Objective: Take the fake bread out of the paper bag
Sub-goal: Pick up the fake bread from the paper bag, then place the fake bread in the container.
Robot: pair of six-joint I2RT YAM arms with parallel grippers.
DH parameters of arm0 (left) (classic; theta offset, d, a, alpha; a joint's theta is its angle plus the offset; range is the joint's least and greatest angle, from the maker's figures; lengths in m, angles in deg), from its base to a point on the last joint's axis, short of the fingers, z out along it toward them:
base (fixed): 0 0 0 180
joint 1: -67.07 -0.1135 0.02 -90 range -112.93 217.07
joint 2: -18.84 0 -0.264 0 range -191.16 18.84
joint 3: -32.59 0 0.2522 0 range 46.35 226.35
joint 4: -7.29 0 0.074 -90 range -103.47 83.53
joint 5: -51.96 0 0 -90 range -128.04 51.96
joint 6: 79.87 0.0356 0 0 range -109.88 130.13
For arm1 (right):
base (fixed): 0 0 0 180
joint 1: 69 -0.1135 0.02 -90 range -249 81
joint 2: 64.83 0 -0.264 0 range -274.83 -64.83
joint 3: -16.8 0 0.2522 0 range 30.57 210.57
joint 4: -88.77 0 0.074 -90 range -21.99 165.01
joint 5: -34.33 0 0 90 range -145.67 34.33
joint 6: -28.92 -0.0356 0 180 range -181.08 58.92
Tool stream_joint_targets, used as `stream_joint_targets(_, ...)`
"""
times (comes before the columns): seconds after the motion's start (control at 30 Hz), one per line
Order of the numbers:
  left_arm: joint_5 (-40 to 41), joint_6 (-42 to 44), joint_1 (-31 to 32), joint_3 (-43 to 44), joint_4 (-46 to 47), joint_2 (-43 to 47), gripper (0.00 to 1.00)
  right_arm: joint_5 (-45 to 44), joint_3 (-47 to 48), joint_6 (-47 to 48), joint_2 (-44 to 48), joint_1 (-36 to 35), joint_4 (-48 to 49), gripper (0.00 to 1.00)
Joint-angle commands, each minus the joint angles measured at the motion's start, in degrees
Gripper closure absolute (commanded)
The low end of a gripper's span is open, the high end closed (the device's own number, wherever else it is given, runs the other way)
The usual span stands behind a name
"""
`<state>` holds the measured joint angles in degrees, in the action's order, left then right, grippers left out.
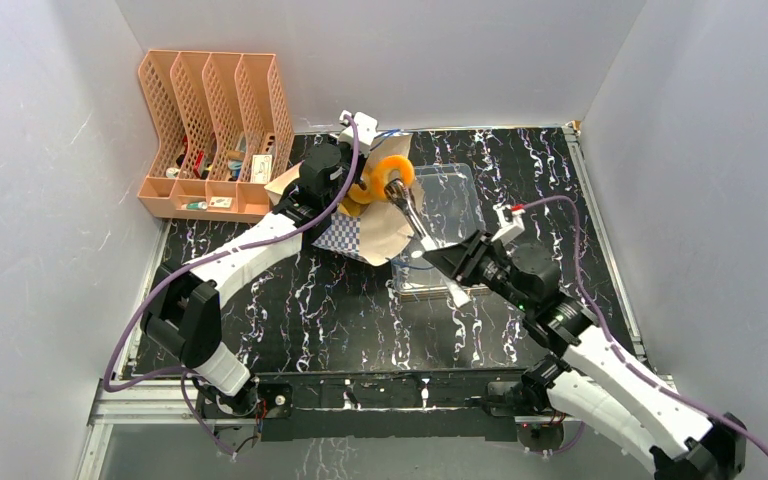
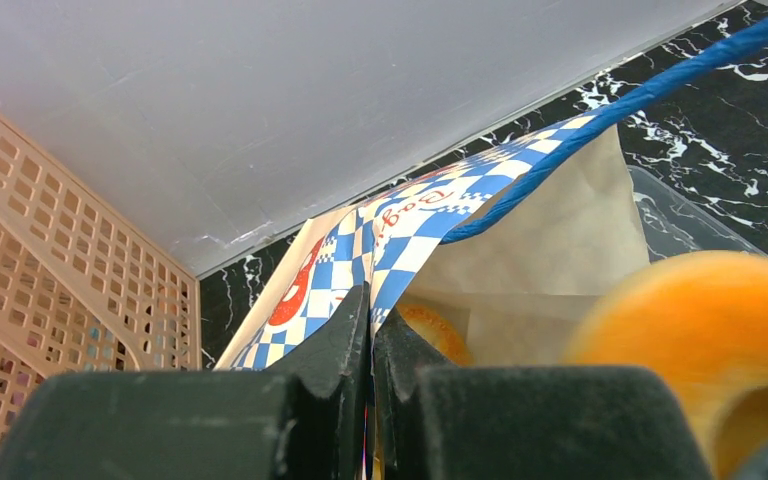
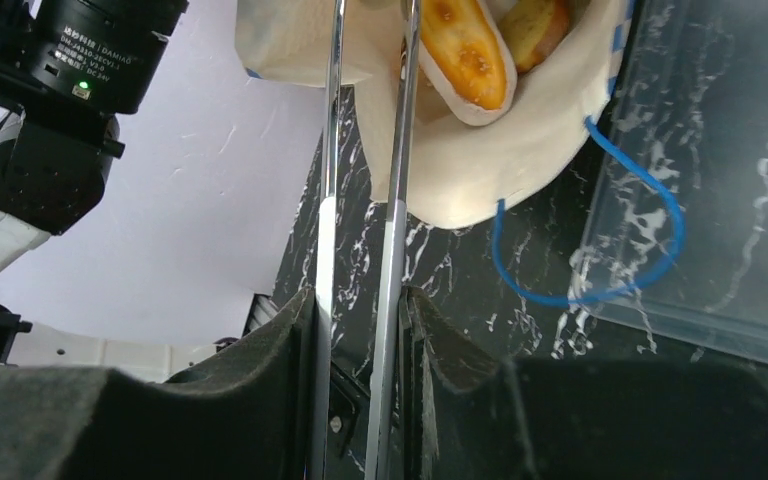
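The tan paper bag [image 1: 365, 232] with its blue-and-white checkered band lies at the back of the table, mouth toward the clear tray. My left gripper [image 2: 371, 318] is shut on the bag's checkered rim [image 2: 400, 230], holding the mouth open. My right gripper [image 3: 360, 300] is shut on thin metal tongs [image 3: 392, 200]. The tongs [image 1: 415, 218] reach to an orange glazed ring [image 1: 392, 177] at the bag's mouth; it looms blurred on the right of the left wrist view [image 2: 695, 335]. More fake bread lies inside the bag: a golden loaf [image 3: 465, 50] and another piece [image 2: 438, 330].
A peach mesh file organizer [image 1: 215, 130] stands at the back left, close to the left arm. A clear plastic tray [image 1: 450, 200] lies right of the bag, under the tongs. The bag's blue cord handle [image 3: 600, 290] droops toward the tray. Grey walls enclose three sides.
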<state>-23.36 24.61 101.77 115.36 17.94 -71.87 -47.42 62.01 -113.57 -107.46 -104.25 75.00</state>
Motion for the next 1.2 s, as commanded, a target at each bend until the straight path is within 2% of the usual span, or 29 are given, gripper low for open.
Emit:
stream_joint_targets(0.0,2.6,1.4,0.2,1.8,1.4,0.1,1.00,-5.2,2.4,3.3,8.1,-0.2,-11.1,1.00)
stream_joint_targets(0.2,3.3,1.8,0.2,0.4,0.8,2.1,1.00,-11.9,3.1,1.8,16.9,-0.2,-18.0,1.00)
stream_joint_targets(0.63,3.7,3.8,0.1,-2.3,1.1,3.2,1.00,-24.4,7.3,-0.3,25.1,-0.2,-28.5,1.00)
stream_joint_targets(0.83,3.6,3.3,0.1,-3.7,1.1,5.0,1.00,-26.3,3.6,-1.4,21.1,-0.2,-25.2,1.00)
stream_joint_targets(1.0,3.0,2.0,0.1,-4.8,0.7,6.9,1.00,-26.0,-0.7,-1.7,10.9,-0.1,-14.1,1.00)
stream_joint_targets(1.17,1.7,0.6,0.1,-5.1,-0.2,7.7,1.00,-27.5,0.0,-0.8,0.3,0.6,-5.6,1.00)
